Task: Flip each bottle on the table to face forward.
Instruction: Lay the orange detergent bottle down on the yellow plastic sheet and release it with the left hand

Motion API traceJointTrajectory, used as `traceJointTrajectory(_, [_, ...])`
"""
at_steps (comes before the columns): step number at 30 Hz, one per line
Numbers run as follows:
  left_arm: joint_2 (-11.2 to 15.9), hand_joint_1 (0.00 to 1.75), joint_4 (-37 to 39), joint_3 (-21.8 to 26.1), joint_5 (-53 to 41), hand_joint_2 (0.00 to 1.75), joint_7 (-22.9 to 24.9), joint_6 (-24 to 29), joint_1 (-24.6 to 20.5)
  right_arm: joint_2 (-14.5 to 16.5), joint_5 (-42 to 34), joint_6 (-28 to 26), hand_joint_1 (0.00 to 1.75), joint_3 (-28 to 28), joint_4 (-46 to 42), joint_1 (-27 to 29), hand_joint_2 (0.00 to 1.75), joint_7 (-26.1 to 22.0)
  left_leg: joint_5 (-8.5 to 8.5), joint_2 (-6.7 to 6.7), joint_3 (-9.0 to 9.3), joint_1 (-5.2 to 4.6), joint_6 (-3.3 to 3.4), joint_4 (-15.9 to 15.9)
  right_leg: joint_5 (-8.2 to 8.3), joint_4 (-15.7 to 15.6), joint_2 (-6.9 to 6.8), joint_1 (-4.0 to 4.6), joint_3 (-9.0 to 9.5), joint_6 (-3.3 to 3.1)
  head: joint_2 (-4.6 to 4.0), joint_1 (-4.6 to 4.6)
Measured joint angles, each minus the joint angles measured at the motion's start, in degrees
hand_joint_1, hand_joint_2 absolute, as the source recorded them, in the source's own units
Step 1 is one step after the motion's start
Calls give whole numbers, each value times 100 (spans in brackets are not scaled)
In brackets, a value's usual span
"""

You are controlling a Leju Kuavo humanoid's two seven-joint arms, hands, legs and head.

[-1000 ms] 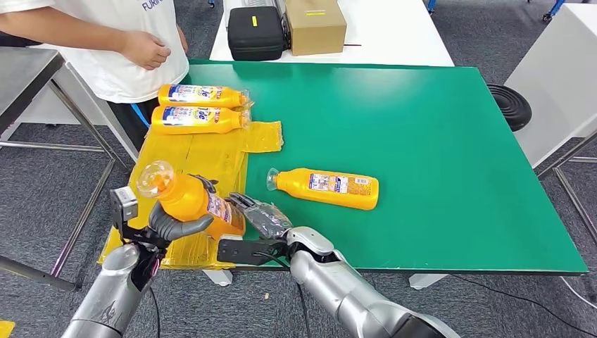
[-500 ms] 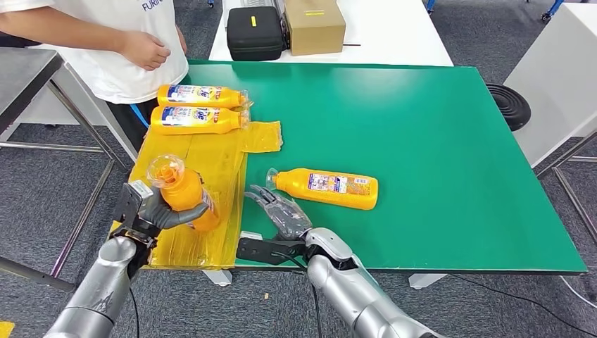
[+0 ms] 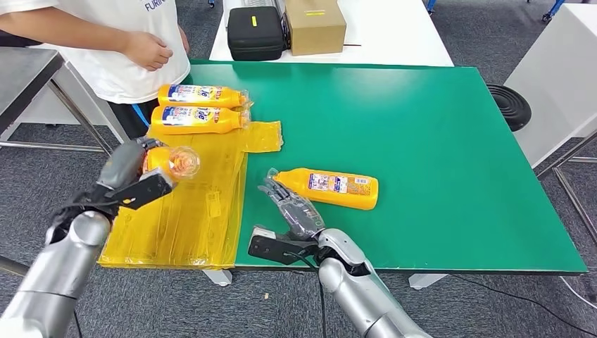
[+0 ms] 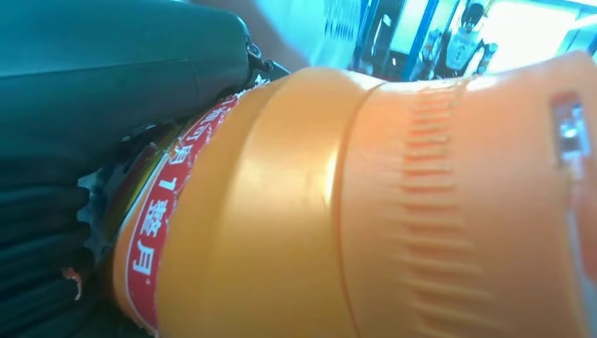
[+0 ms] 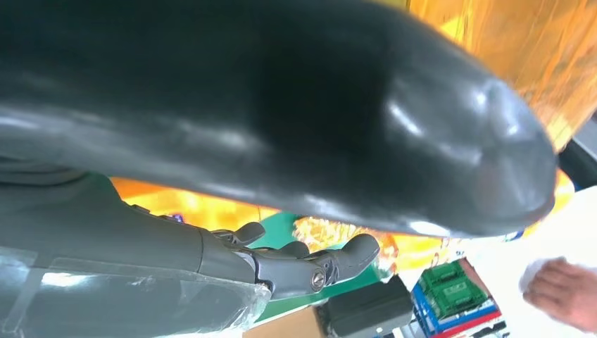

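My left hand (image 3: 129, 163) grips an orange bottle (image 3: 171, 162) with a clear cap, lifted over the yellow plastic sheet (image 3: 190, 211) at the table's left edge. Up close in the left wrist view the held bottle (image 4: 366, 211) shows a red-edged label, with dark fingers (image 4: 49, 232) beside it. A second orange bottle (image 3: 327, 187) lies on its side on the green table (image 3: 436, 141), cap to the left. My right hand (image 3: 292, 210) is open, fingers spread, just in front of that cap, not touching it. Two more orange bottles (image 3: 200, 95) (image 3: 197, 118) lie side by side at the far left.
A person (image 3: 120, 42) in a white shirt stands at the table's far-left corner. A black case (image 3: 255, 32) and a cardboard box (image 3: 315, 24) sit on the white table behind. A black round object (image 3: 510, 105) lies to the right of the green table.
My left arm has swung the held bottle away from me, toward the far-left bottles. My right hand has let go of it and moved right and forward, toward the lying bottle's cap.
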Motion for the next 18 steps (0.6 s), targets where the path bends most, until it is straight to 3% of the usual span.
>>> traceJointTrajectory(5, [454,175,-63,-490,-647,175,146,-383,-449,-12,-87,-16,0,-148,-150,86,0,2,0,-1,1,0,-1,0,0,0,-2,0,-2,0,0,-1])
traceJointTrajectory(10, [595,175,160,-1097,-784,175,170,-678,-793,-49,-167,-27,0,-305,-428,201,0,23,0,-3,-4,-2,-1,0,0,0,-3,-2,-1,0,0,-1])
traceJointTrajectory(18, [677,175,725,-1693,-569,175,255,-366,-520,-137,-275,-32,0,-562,-933,399,0,75,-1,2,-3,-3,-2,0,-1,0,3,-2,-6,-1,0,-1])
